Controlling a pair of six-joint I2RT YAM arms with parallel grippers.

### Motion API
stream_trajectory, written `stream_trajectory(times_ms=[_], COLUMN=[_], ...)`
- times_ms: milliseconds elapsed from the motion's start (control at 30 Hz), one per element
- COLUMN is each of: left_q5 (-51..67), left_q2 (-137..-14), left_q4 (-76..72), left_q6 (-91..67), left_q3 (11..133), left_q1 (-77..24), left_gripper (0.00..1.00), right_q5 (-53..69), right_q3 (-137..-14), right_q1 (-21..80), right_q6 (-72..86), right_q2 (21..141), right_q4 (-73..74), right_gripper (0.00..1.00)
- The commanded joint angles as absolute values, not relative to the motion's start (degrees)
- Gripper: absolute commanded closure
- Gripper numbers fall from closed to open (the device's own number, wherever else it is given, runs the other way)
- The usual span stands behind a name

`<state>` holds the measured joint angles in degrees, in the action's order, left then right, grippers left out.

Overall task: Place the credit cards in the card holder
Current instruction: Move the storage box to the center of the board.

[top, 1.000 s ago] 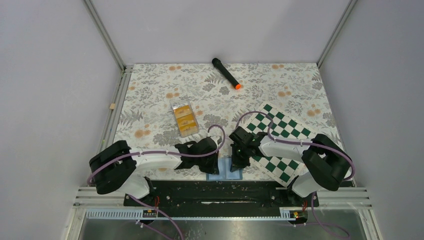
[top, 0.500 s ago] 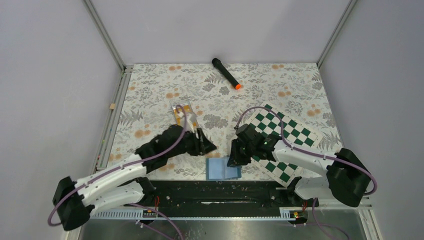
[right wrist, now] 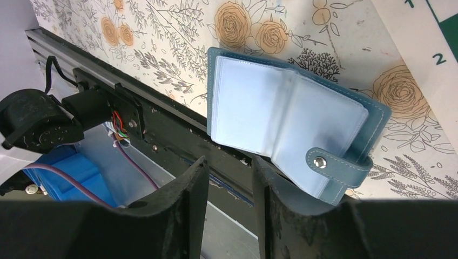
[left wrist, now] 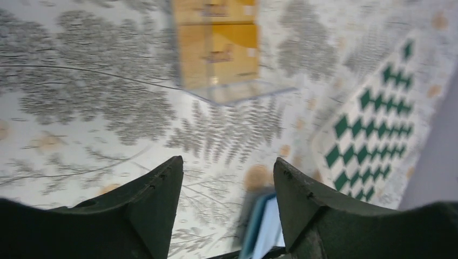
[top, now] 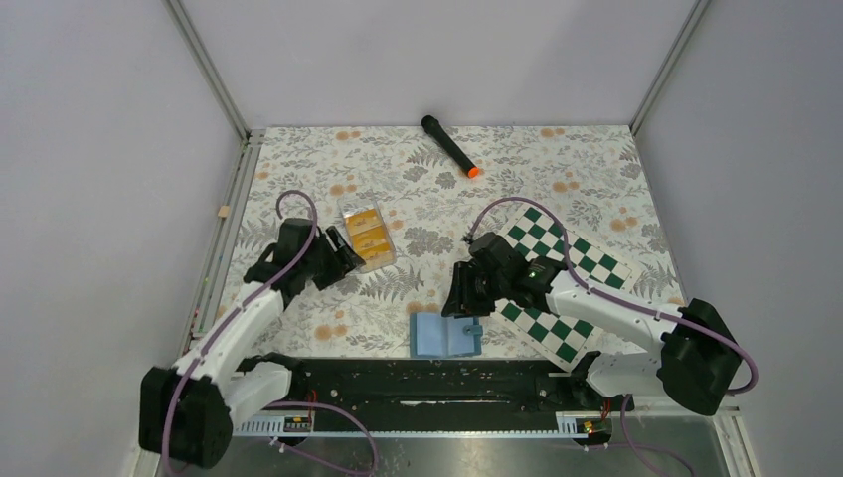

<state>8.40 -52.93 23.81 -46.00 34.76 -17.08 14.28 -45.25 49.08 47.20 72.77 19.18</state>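
Overhead, the credit cards [top: 367, 237] lie in a row inside a clear tray [top: 344, 211] on the left half of the bench [top: 557, 169]. None is in the card holder [top: 444, 336] yet. It lies opened flat at the near edge, well apart from the tray. The left pincer [top: 346, 254] sits just beside the tray's near-left side. The right pincer [top: 463, 304] hangs over the holder's far right corner, beside the chessboard [top: 577, 268]. The main risk I see is the tray: it looks light, so a sideways approach may shove it instead of lifting a card.

From the left wrist, the left pincer [left wrist: 227, 167] is spread wide and empty, aimed at the tray's near lip [left wrist: 237, 93]. The cards [left wrist: 216, 48] lie flat behind that lip, so the fingers may skid over it or pinch two cards together. The picture is blurred, so exact alignment is hard to judge. The holder [left wrist: 264, 226] shows as a blue smear low in the picture.

From the right wrist, the right pincer [right wrist: 227, 167] is a little parted and grips nothing. The holder [right wrist: 286, 121] shows clear pockets and a snap tab [right wrist: 324, 162], and its near edge seems to overlap the black rail [right wrist: 162, 116]. Being soft and unpinned, it could slide off the bench or fold shut when a card is pushed into a pocket.
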Motion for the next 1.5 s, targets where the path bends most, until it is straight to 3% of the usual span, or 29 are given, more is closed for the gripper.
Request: stream_trajectory(times_ms=[0, 333, 533, 700, 967, 1100, 1200, 1467], left_q5=[11.55, 10.32, 10.69, 11.62, 8.94, 5.84, 4.45, 8.03], left_q2=[-63.46, -84.74, -88.96, -86.12, -76.66, -72.15, -70.15, -66.59], left_q4=[27.73, 28.05, 27.24, 26.92, 30.17, 30.35, 29.89, 26.33], left_q6=[-38.67, -31.09, -30.79, -31.59, -35.94, -42.35, -46.86, -49.99], left_q3=[40.84, 53.07, 53.58, 51.0, 46.7, 43.65, 41.46, 36.86], left_q1=[-11.6, -9.67, -9.67, -10.73, -13.98, -17.54, -19.84, -20.59], left_gripper=[0.4, 0.5, 0.74, 0.94, 0.99, 0.89, 0.78, 0.6], right_q5=[15.66, 16.88, 16.34, 14.36, 16.4, 17.86, 18.72, 19.07], right_q3=[-47.07, -46.27, -46.13, -48.34, -54.17, -55.32, -55.9, -58.68], right_q1=[48.43, 48.26, 48.16, 48.16, 48.16, 48.25, 48.46, 50.43], right_q6=[46.64, 47.7, 47.32, 45.99, 45.11, 47.98, 50.33, 56.18], right_q2=[70.52, 64.91, 64.81, 66.71, 75.86, 80.29, 83.45, 92.0], right_q4=[20.99, 21.49, 22.62, 24.06, 23.86, 20.7, 17.76, 10.86], right_gripper=[0.58, 0.58, 0.58, 0.58, 0.58, 0.54, 0.47, 0.27])
